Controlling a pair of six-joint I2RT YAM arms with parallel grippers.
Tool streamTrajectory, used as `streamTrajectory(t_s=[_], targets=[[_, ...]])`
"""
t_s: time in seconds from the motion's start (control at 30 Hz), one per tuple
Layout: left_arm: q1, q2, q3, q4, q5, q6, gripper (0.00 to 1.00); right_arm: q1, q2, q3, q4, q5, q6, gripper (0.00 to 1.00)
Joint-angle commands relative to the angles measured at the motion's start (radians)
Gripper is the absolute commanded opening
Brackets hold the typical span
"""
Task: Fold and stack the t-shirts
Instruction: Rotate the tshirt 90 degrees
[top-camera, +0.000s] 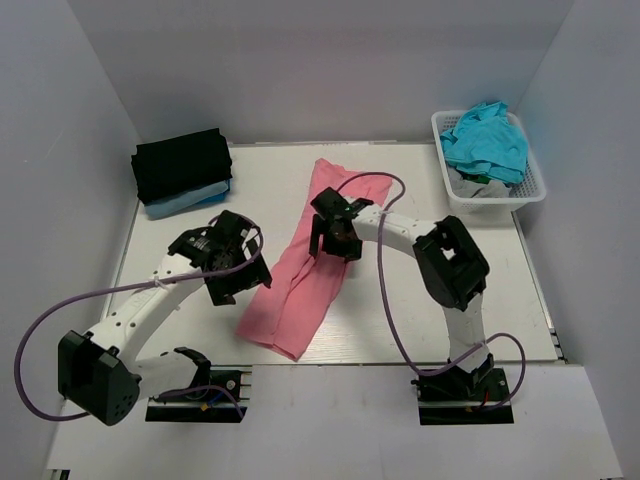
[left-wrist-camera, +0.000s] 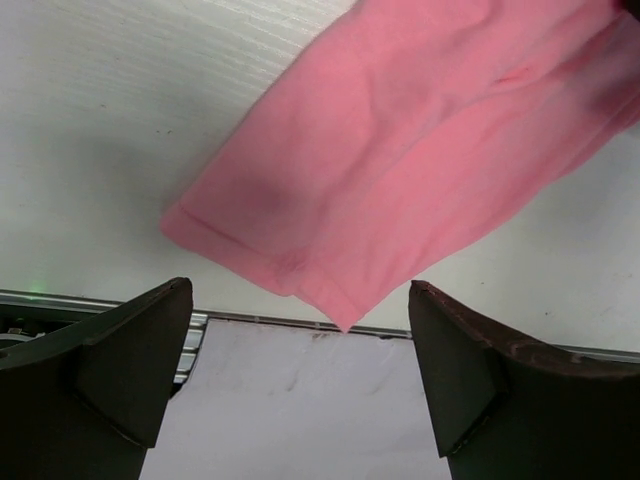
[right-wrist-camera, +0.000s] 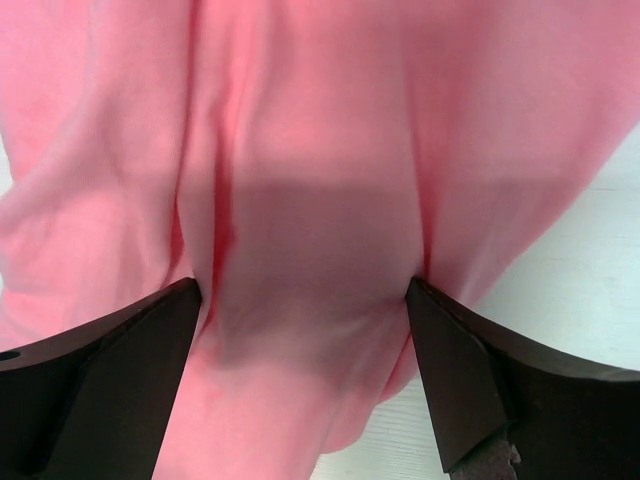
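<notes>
Two look done: the black shirt (top-camera: 182, 165) sits folded on the light blue shirt (top-camera: 185, 203), far left on the worktop (top-camera: 400, 170). The teal shirt (top-camera: 487, 140) lies in the basket (top-camera: 535, 185), far right. The pink shirt (top-camera: 300, 270) is a long strip running far-centre to near-left, cross-folds pending. My right fingers (right-wrist-camera: 110, 370) straddle its middle, wide; my left fingers (left-wrist-camera: 130, 350) hang wide and empty near its near end.

1. Left arm (top-camera: 150, 298): white links, black joint housings.
2. Right arm (top-camera: 455, 265): white links, bulky black elbow.
3. A purple cable (top-camera: 100, 293) loops beside each arm.
4. The left gripper (left-wrist-camera: 300, 290) has dark, wedge-shaped fingers (left-wrist-camera: 125, 365), possibly matte plastic.
5. Black bases (top-camera: 195, 402) sit at the table's near edge.
</notes>
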Motion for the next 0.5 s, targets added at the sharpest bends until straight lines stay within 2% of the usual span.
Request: streamTrajectory(t_s=[0.0,0.13,0.27,0.43,0.47], targets=[[0.004,-0.001,0.004,0.015,0.015,0.001,0.99,-0.104,-0.005,-0.161,0.019,-0.011,-0.03,0.9],[0.004,-0.01,0.004,0.074,0.083,0.062,0.99,-0.195,-0.059,-0.239,0.074,-0.008,-0.101,0.9],[-0.02,0.011,0.016,0.125,0.169,0.171,0.99,-0.29,-0.057,-0.167,0.057,-0.029,-0.236,0.9],[-0.02,0.042,-0.043,0.264,0.364,0.228,0.99,-0.311,-0.057,-0.057,0.044,-0.133,-0.398,0.9],[-0.03,0.054,-0.069,0.286,0.386,0.228,0.99,-0.307,-0.106,-0.06,0.042,-0.161,-0.408,0.9]])
